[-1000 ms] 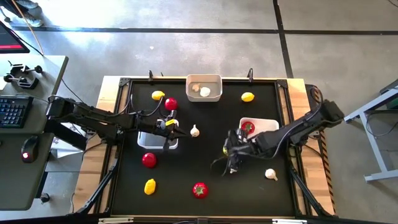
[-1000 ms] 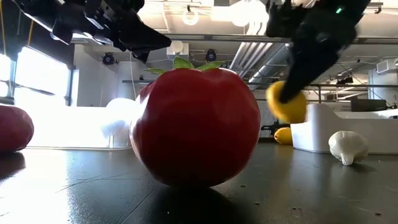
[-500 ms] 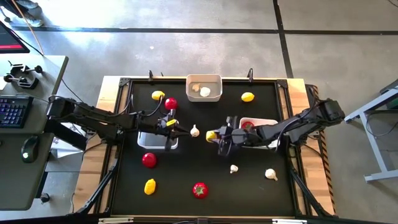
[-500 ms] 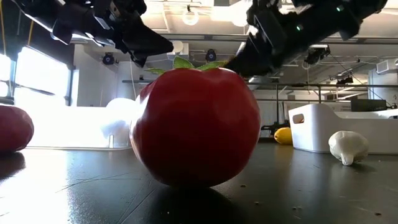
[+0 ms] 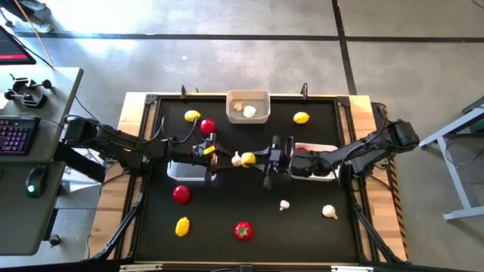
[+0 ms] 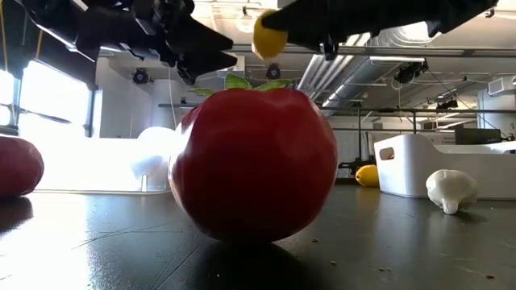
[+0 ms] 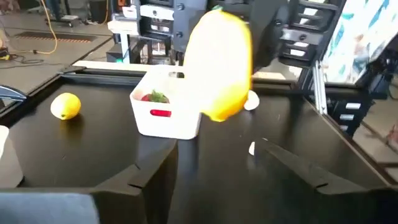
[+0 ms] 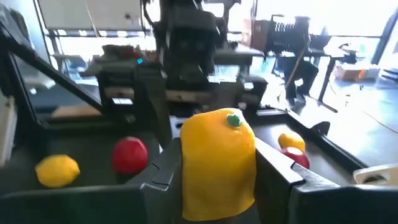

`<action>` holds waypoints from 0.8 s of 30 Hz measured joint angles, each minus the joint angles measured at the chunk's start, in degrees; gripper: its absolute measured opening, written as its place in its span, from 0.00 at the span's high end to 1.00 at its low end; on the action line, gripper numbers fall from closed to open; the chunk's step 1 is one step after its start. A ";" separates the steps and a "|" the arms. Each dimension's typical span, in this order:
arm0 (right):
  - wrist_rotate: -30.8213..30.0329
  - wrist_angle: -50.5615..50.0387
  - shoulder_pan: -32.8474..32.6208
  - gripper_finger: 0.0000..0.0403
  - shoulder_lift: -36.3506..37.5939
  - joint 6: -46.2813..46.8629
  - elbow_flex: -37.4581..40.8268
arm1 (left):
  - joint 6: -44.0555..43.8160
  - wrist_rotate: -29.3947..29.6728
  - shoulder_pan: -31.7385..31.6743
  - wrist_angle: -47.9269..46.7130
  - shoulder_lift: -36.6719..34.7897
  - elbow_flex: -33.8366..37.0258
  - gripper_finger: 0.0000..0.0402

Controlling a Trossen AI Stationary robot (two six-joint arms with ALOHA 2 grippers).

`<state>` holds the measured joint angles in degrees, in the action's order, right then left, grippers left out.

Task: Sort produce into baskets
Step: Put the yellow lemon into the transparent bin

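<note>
Right hand [image 5: 257, 159] carried its clamped lemon [image 5: 247, 159] toward centre.

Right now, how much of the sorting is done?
Only a little. The top bin holds garlic and the right bin holds one tomato. The right gripper holds a lemon above mid-table, near the open left gripper. Lying loose: three lemons, three tomatoes, three garlic bulbs.

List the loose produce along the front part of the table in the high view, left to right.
Red tomato → yellow lemon → tomato with green top → small garlic bulb → larger garlic bulb.
</note>
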<state>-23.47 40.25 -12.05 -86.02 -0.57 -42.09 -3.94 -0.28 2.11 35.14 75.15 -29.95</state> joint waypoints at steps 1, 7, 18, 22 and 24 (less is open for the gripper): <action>0.34 0.77 -0.12 0.70 0.00 -0.41 0.00 | -0.37 0.03 0.00 1.61 0.54 0.00 0.48; 2.61 2.21 -0.22 0.70 0.00 -0.99 0.00 | -2.35 -0.51 0.26 5.49 3.39 -2.06 0.41; 2.50 2.17 -0.22 0.70 -0.02 -1.41 -0.02 | -3.32 -4.57 0.24 3.34 9.76 -10.37 0.33; 2.50 2.28 -0.24 0.70 -0.02 -1.41 -0.02 | -3.03 -5.70 0.24 0.94 10.38 -11.55 0.33; 2.49 2.30 -0.22 0.70 -0.02 -1.41 -0.02 | -2.98 -5.70 0.24 -0.05 10.38 -11.82 0.35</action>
<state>-20.98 42.54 -12.27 -86.04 -1.98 -42.11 -6.92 -5.98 2.35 35.09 85.54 -41.78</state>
